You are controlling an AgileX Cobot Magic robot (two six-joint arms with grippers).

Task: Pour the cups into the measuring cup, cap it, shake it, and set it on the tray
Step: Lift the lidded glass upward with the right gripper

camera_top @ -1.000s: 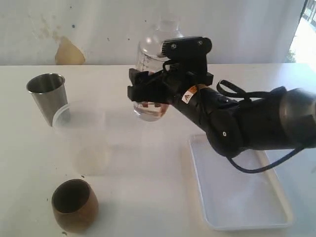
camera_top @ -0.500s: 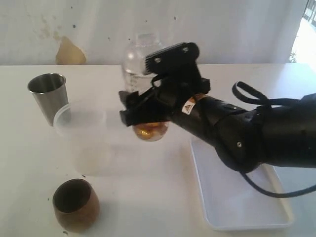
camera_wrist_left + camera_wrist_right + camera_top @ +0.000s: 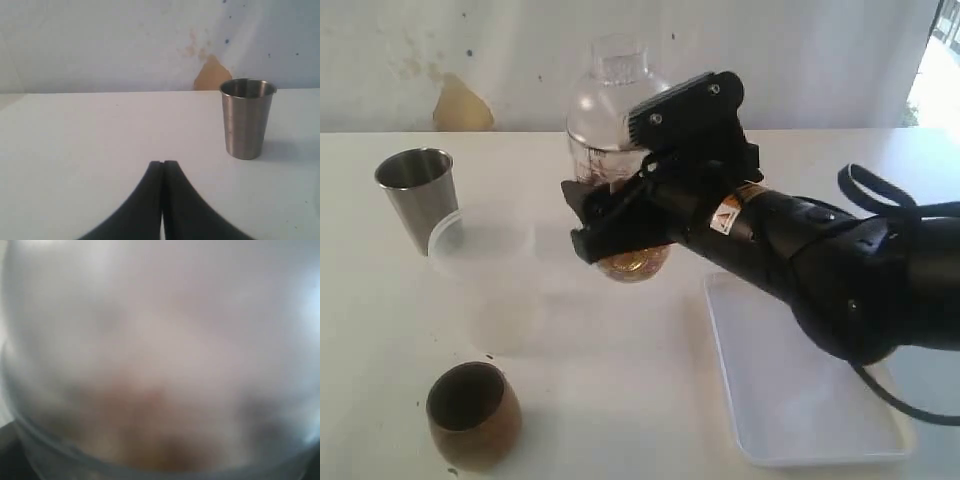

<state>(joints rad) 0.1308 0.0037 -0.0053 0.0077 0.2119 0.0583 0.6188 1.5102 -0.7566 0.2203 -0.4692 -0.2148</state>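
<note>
Exterior view: the right arm is stretched in from the right across the middle; the right gripper (image 3: 618, 228) is clamped around the measuring cup (image 3: 605, 130), held roughly upright just left of the tray (image 3: 790, 400); left wrist view: the left gripper (image 3: 162, 167) is pressed shut on nothing, facing the steel tumbler (image 3: 247, 117); right wrist view: the frame is filled by the measuring cup's blurred wall.

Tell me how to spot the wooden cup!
Start at the white table and go to its left side, nearest the camera. The wooden cup sits there, round and brown, unlike the shiny steel cup and frosted cup farther back.
</note>
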